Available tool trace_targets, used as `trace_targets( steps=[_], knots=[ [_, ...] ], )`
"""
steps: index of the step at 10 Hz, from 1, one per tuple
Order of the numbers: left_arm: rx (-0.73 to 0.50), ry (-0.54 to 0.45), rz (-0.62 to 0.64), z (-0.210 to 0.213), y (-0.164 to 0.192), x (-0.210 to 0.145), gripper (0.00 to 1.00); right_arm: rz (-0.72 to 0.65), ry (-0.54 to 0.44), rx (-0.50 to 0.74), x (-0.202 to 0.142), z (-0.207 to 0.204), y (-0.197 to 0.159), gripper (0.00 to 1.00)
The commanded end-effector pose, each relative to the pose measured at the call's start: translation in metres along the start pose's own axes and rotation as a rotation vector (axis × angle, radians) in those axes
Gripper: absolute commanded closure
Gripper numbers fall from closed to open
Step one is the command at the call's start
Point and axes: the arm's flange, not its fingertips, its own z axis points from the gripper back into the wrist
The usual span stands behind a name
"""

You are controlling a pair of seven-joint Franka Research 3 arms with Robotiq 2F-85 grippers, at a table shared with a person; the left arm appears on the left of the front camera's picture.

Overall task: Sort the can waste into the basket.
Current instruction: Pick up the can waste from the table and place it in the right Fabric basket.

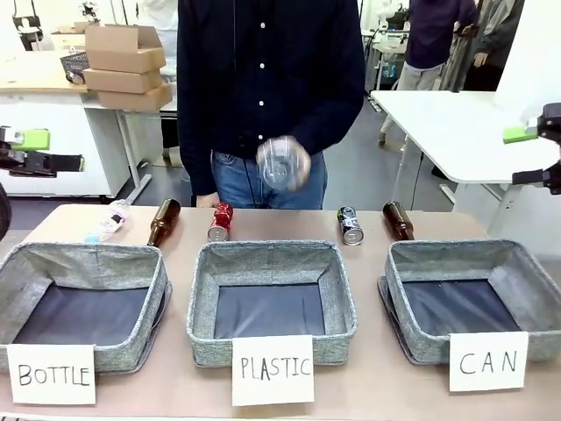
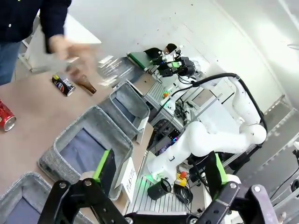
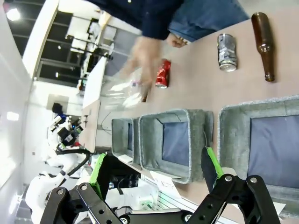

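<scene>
Basket, black can near far rim

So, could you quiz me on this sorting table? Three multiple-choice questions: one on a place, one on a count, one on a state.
1. The red can lies: A on the floor; B on the table behind the PLASTIC basket; C on a chair.
2. Brown bottles on the table: A one; B two; C four.
3. The left claw and right claw are: A both open; B both shut on cans; C both shut on bottles.
Answers: 1 B, it rests beyond that basket's far rim. 2 B, one lies beside the red can, one beside the black can. 3 A, each wrist view shows the fingers spread with nothing between them.
</scene>
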Motion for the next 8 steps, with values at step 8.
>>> trace_targets(
  steps=[8],
  knots=[
    [0.340, 0.167, 0.211, -0.102, 0.114, 0.075, 0.00, 0.026, -0.006, 0.020, 0.005, -0.001, 0.000, 0.00]
  ],
)
